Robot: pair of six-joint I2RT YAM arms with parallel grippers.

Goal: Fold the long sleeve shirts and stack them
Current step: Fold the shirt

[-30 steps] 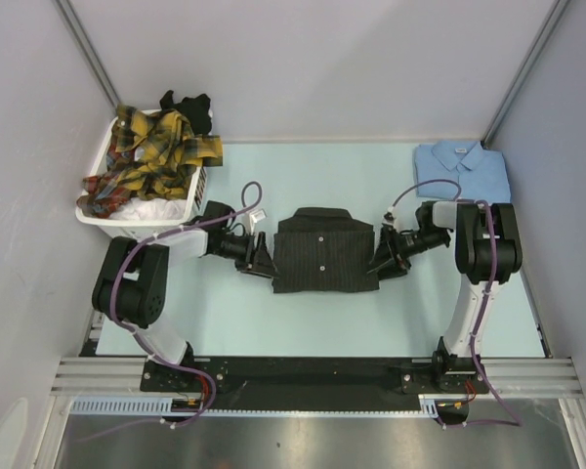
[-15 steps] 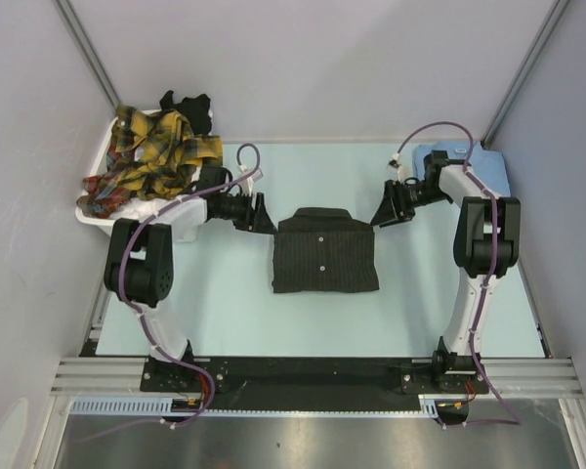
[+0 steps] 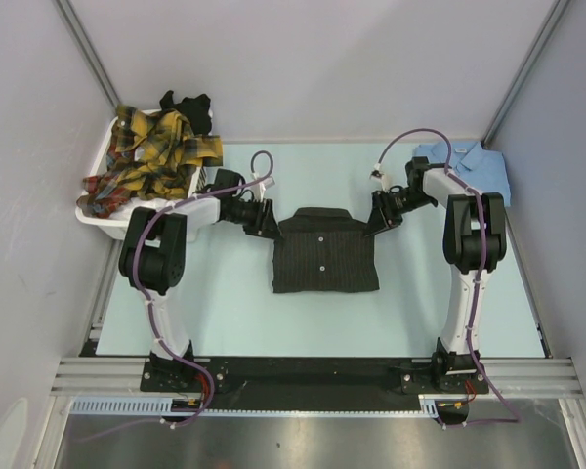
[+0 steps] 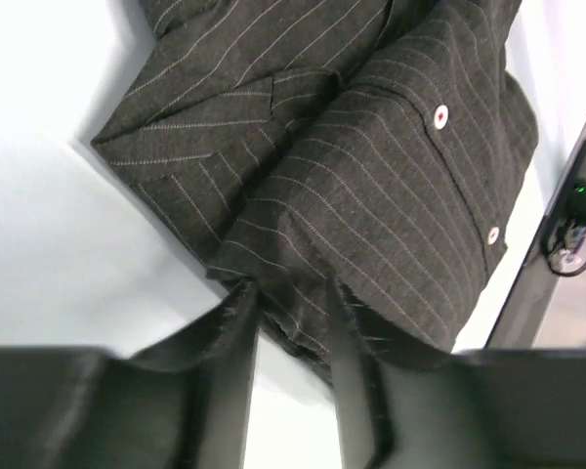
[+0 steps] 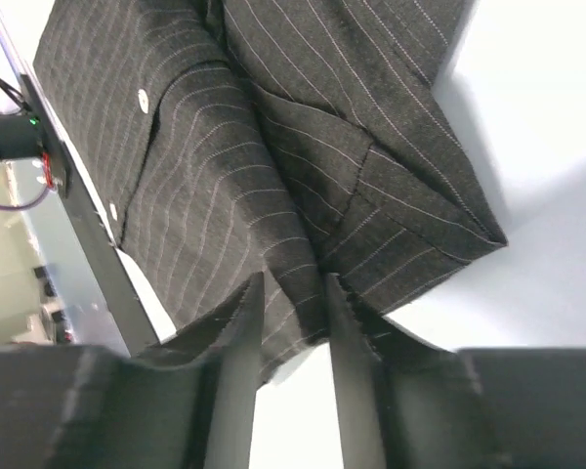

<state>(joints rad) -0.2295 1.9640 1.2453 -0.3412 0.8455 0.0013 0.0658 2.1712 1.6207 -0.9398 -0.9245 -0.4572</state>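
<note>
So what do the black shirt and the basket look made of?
Black shirt: woven cloth, matte, judging by its fine pale pinstripes, soft creases and glossy, probably plastic, buttons. Basket: apparently moulded white plastic, with a smooth rigid rim.

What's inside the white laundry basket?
In the laundry basket: yellow-red plaid shirts heaped on top, a black garment over the far rim, white cloth below. Anything deeper is covered.
</note>
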